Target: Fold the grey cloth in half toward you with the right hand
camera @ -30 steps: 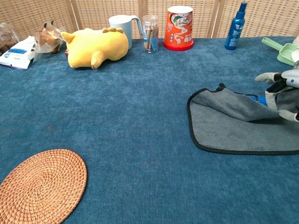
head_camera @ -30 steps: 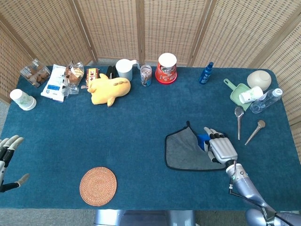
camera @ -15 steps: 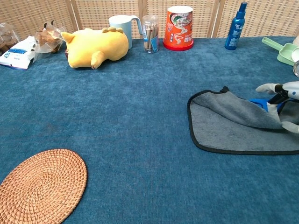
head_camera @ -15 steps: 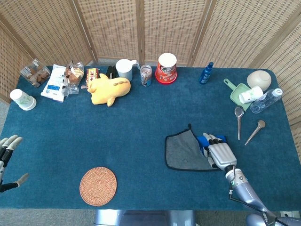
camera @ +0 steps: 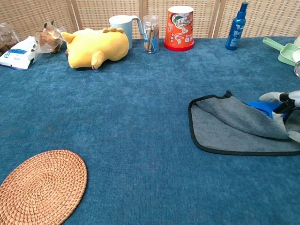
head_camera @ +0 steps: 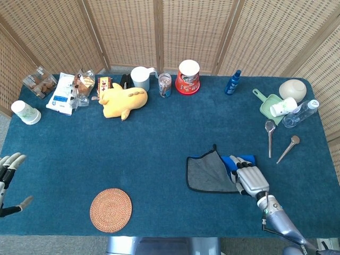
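Mid-fold at lower right: right robot hand [head_camera: 251, 178] opening to let go of grey cloth [head_camera: 208, 173]; next, lift hand away from it.

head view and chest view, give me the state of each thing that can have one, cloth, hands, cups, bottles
grey cloth: partly folded, far edge lifted toward the near side, blue underside showing
right robot hand: opening on the cloth's right part, letting go
left robot hand: empty, fingers apart, at the table's left edge
red cup: upside down
blue bottle: upright, capped
clear bottle: lying on its side
yellow plush: lying on the table
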### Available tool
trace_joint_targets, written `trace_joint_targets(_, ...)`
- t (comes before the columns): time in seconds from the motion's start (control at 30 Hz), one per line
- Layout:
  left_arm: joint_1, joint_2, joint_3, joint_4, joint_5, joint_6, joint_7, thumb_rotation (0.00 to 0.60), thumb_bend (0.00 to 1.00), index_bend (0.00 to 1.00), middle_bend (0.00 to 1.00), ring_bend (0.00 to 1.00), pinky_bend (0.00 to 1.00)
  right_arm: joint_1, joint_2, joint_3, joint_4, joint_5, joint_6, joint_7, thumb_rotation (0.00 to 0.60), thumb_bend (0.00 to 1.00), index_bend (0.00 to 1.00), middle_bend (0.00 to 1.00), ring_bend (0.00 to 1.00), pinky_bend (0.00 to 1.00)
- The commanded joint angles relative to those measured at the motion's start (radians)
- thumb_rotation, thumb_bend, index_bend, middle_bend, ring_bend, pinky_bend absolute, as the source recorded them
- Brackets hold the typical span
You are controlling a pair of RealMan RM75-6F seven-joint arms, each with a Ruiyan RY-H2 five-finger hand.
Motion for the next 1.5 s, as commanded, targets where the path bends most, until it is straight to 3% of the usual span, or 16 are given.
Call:
trace_joint_targets(0.03,0.0,0.001,0.0,0.001,0.0,-0.001,-0.001,0.6,0.28,0.0,0.0,0.0,0.0,0.001,0.026,-0.003,0.005,-0.059,-0.038,0.088,0.6,0.31,0.03,0.0,0.0,0.19)
trace_joint_targets(0.37,0.0,0.002,0.001,0.0,0.004,0.0,-0.004,0.6,0.28,0.0,0.0,0.0,0.0,0.023,0.12,0.011,-0.053,-0.075,-0.097,0.142,0.6,0.24,0.0,0.0,0.0,0.19)
trace_joint_targets(0.53,0.0,0.001,0.002,-0.001,0.004,-0.002,0.0,0.6,0.28,0.0,0.0,0.0,0.0,0.035,0.14,0.043,-0.073,-0.044,-0.101,0.163,0.6,0.26,0.0,0.0,0.0,0.19)
trace_joint_targets(0.63,0.0,0.0,0.002,-0.001,0.005,-0.001,0.002,0.6,0.28,0.0,0.0,0.0,0.0,0.045,0.145,0.078,-0.078,-0.022,-0.093,0.184,0.6,0.32,0.01,0.0,0.0,0.19)
trace_joint_targets(0.73,0.001,-0.001,0.002,-0.001,0.004,-0.001,0.004,0.6,0.28,0.0,0.0,0.0,0.0,0.067,0.14,0.125,-0.067,0.027,-0.092,0.196,0.6,0.37,0.09,0.0,0.0,0.19)
trace_joint_targets(0.83,0.0,0.0,0.002,-0.002,0.002,-0.003,0.004,0.6,0.28,0.0,0.0,0.0,0.0,0.109,0.108,0.161,-0.016,0.124,-0.099,0.14,0.596,0.4,0.26,0.0,0.0,0.19)
trace_joint_targets(0.9,0.0,0.0,0.001,-0.002,0.0,-0.003,0.005,0.6,0.28,0.0,0.0,0.0,0.0,0.129,0.092,0.169,-0.007,0.185,-0.103,0.102,0.554,0.4,0.36,0.0,0.0,0.19)
trace_joint_targets(1.0,-0.003,-0.001,0.0,-0.002,-0.004,-0.007,0.007,0.6,0.28,0.0,0.0,0.0,0.0,0.167,0.063,0.181,0.001,0.297,-0.108,0.039,0.415,0.4,0.4,0.0,0.0,0.19)
trace_joint_targets(1.07,-0.004,-0.002,0.0,-0.002,-0.006,-0.01,0.008,0.6,0.28,0.0,0.0,0.0,0.0,0.191,0.045,0.184,0.004,0.351,-0.108,0.004,0.369,0.39,0.4,0.0,0.0,0.19)
trace_joint_targets(1.2,-0.004,-0.003,-0.001,-0.002,-0.008,-0.01,0.009,0.6,0.28,0.0,0.0,0.0,0.0,0.237,0.0,0.188,0.036,0.431,-0.114,-0.046,0.361,0.39,0.37,0.0,0.0,0.19)
trace_joint_targets(1.3,-0.004,-0.001,-0.001,-0.001,-0.009,-0.009,0.006,0.6,0.28,0.0,0.0,0.0,0.0,0.262,-0.027,0.19,0.069,0.464,-0.131,-0.058,0.353,0.44,0.25,0.0,0.0,0.19)
trace_joint_targets(1.5,-0.005,0.001,-0.004,0.001,-0.014,-0.011,-0.001,0.6,0.28,0.0,0.0,0.0,0.0,0.289,-0.038,0.185,0.083,0.484,-0.19,-0.041,0.369,0.47,0.13,0.0,0.0,0.19)
